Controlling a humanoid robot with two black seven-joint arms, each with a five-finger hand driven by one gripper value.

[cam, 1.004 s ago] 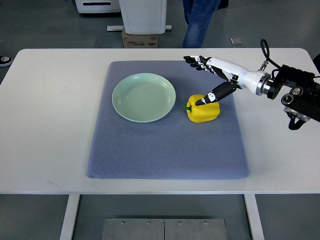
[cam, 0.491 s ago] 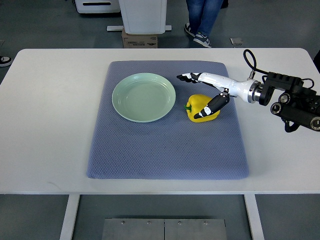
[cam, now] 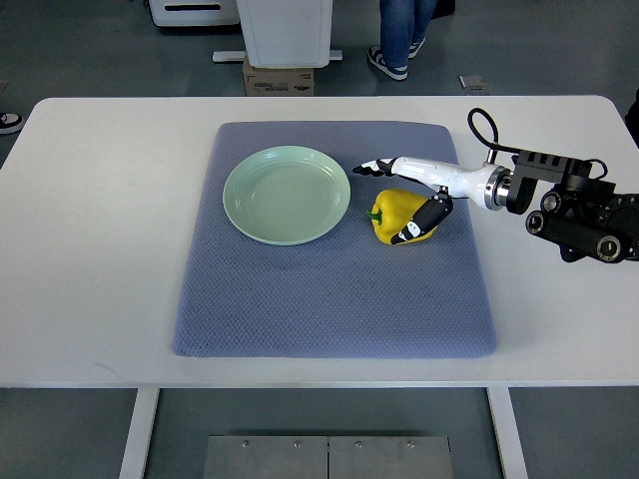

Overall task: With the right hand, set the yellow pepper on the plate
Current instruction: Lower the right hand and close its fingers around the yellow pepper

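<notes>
A yellow pepper [cam: 391,212] with a green stem lies on the blue-grey mat [cam: 329,299], just right of the pale green plate [cam: 287,195]. My right hand [cam: 404,195] reaches in from the right edge and sits around the pepper: the fingers [cam: 371,168] stretch along its far side and the thumb [cam: 419,224] lies against its near right side. The fingers are spread, not closed on the pepper. The pepper rests on the mat. The plate holds nothing. The left arm is out of view.
The mat lies on a white table [cam: 90,220]. A person's legs [cam: 399,30] stand beyond the far table edge, next to a white bin [cam: 288,30] and a cardboard box [cam: 280,78].
My right hand has moved left and down, from above and beside the pepper to around it. The pepper has not moved. The person behind the table has shifted.
</notes>
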